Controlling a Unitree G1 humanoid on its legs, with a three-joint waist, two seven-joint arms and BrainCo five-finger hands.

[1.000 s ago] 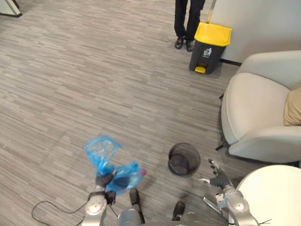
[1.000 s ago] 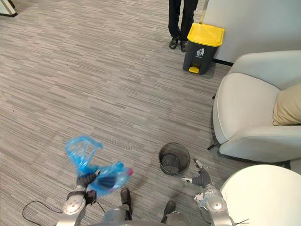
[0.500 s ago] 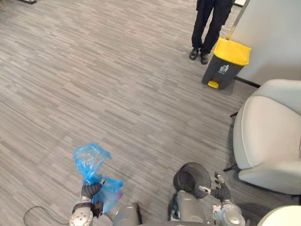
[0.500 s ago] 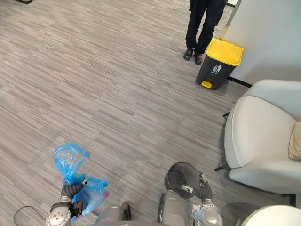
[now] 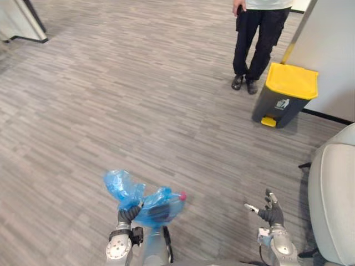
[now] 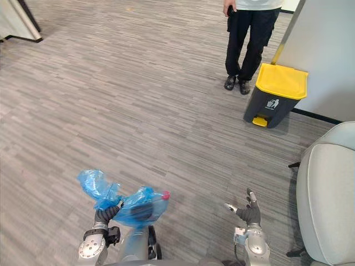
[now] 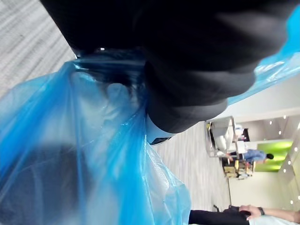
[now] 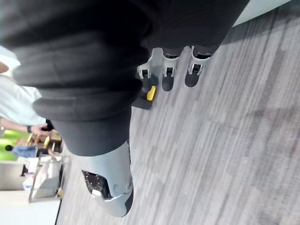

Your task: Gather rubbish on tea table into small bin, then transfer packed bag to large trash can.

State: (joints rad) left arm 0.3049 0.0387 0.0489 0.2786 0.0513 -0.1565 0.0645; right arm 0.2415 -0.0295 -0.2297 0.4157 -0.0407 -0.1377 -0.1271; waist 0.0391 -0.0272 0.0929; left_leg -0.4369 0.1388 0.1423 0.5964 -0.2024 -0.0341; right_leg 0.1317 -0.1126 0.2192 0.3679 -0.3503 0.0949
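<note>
Left eye view, risks first. Could have lost the blue bag [image 5: 150,204] on the way. Gripped only at its twisted neck, with the filled part hanging out to one side and a pink item [image 5: 182,195] pressed against the thin plastic. Might have slipped or torn under a swing of the arm. Stood well apart from the large trash can [image 5: 280,105], with much open floor [image 5: 138,111] between, so probably needed many steps with the load on one side. Could also have come too near the person [image 5: 260,39] standing just beside that can. Found the yellow lid [image 5: 293,80] closed, so judged that it had to be opened before any drop. Might have brushed the armchair [image 5: 333,205] on the right.

Then the hands. Had the left hand [image 5: 128,213] clamped round the bag's neck, fingers curled into the plastic, loose top above the hand. Confirmed in the left wrist view, with blue plastic against the hand. Had the right hand [image 5: 270,212] low at the right, fingers straight and spread, touching and holding nothing.
</note>
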